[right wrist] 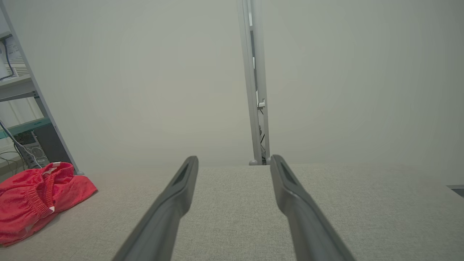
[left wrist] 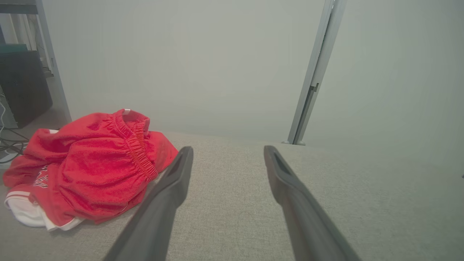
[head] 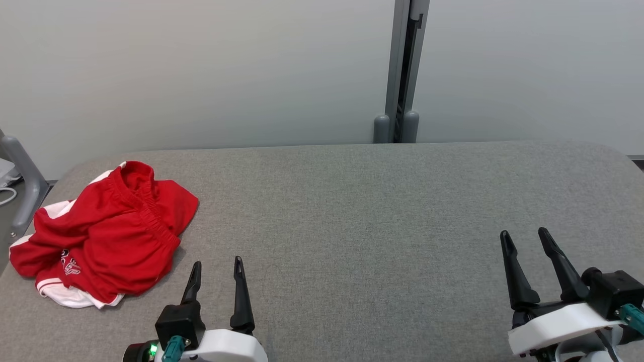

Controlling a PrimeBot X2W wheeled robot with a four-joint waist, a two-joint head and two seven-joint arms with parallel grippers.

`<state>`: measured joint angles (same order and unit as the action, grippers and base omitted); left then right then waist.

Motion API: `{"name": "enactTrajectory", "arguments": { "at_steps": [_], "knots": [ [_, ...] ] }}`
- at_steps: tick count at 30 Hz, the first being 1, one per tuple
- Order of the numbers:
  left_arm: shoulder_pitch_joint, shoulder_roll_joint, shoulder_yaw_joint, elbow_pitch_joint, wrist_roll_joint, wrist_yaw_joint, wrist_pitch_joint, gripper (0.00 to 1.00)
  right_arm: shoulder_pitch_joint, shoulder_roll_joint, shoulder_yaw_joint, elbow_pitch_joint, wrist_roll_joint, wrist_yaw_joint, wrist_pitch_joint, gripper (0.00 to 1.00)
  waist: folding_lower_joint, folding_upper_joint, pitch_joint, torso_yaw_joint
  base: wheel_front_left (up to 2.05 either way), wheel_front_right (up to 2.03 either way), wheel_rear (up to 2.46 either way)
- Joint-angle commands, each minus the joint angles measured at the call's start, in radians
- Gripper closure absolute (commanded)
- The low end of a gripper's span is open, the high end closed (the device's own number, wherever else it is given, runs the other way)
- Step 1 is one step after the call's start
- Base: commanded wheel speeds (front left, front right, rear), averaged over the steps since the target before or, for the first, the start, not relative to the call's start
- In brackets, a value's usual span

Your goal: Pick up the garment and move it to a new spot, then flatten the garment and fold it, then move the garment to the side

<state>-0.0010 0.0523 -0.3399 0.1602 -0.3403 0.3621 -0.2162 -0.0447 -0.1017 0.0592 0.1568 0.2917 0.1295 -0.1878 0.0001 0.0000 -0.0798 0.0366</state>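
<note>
The crumpled red shorts (head: 108,229) were not yet picked up. My left end effector (head: 217,261) and right end effector (head: 524,232) stood open, empty; the left should reach them next, I judged.

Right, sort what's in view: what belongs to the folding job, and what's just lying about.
Job:
- crumpled red garment with white trim
- grey fabric-covered table it lies on
- open left pincer
- open right pincer

Just about:
- grey metal post behind the table
- grey tubular frame at the table's left end
- pale wall
</note>
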Motion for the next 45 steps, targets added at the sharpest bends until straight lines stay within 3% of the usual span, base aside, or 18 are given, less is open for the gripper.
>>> {"name": "enactTrajectory", "arguments": {
  "at_steps": [1,13,20,37,45],
  "knots": [
    [-0.007,0.003,0.002,-0.002,0.025,0.003,-0.009,0.0,-0.016,-0.003,0.003,0.006,-0.024,0.002,-0.013,0.0,0.0,0.0,-0.001,0.0,0.0,0.0,0.0],
    [0.006,-0.001,0.014,0.027,0.054,-0.044,-0.023,0.0,-0.033,0.013,0.027,0.058,-0.101,0.002,-0.037,0.0,0.0,0.0,-0.011,0.001,0.0,0.0,0.0],
    [0.014,-0.001,0.034,0.023,-0.005,-0.067,-0.031,0.0,-0.042,0.024,0.025,0.087,-0.101,0.002,-0.05,0.0,0.0,0.0,-0.016,0.002,0.0,0.0,0.0],
    [0.021,0.0,0.014,0.058,0.105,-0.032,-0.05,0.0,-0.06,0.042,0.039,0.143,-0.195,0.002,-0.082,0.0,-0.0001,0.0,-0.032,0.004,0.0,0.0,0.0],
    [0.019,0.0,0.02,0.075,0.068,-0.042,-0.05,0.0,-0.056,0.044,0.03,0.157,-0.168,0.002,-0.08,0.0,-0.0001,0.0,-0.032,0.01,0.0,0.0,0.0]
  ]
}}
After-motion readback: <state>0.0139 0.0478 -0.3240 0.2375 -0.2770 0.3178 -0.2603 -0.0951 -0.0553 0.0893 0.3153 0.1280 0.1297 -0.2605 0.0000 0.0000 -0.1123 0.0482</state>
